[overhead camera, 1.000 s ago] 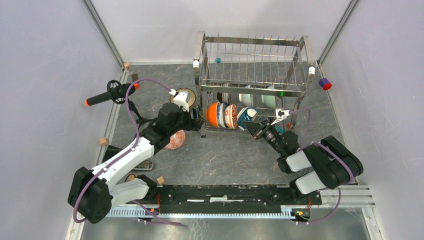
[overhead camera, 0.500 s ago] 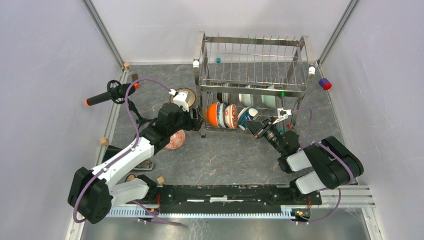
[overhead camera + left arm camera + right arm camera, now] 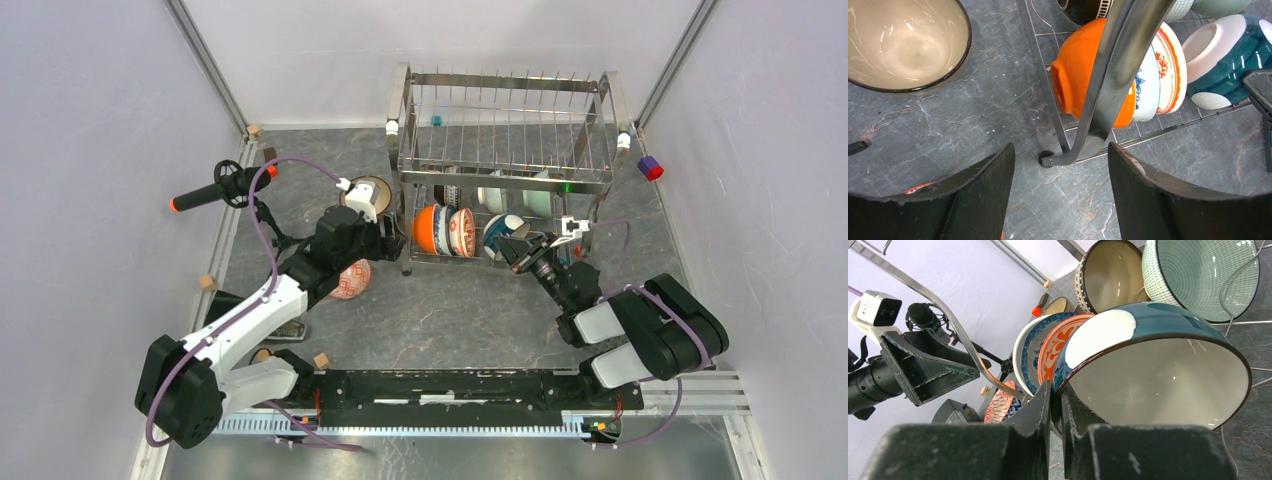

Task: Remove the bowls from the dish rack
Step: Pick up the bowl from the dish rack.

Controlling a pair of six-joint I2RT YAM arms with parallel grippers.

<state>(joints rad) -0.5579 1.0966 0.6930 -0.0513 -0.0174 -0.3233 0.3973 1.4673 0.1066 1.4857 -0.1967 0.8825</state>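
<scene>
evidently the right claw (image 3: 1055, 405) pinches the rim of the teal bowl (image 3: 1168, 322), in the lower tier of the dish rack (image 3: 505, 80); that thin hold could slip, or the bowl catch wires above the claw. the left claw (image 3: 1060, 150) gapes empty.

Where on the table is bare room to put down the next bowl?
The widest bare patch is the table in front of the rack, between the left arm and the right arm. A narrow strip lies right of the rack, near the purple block. Crowded: left of the rack, with the tan bowl, the red bowl and the left gripper.
</scene>
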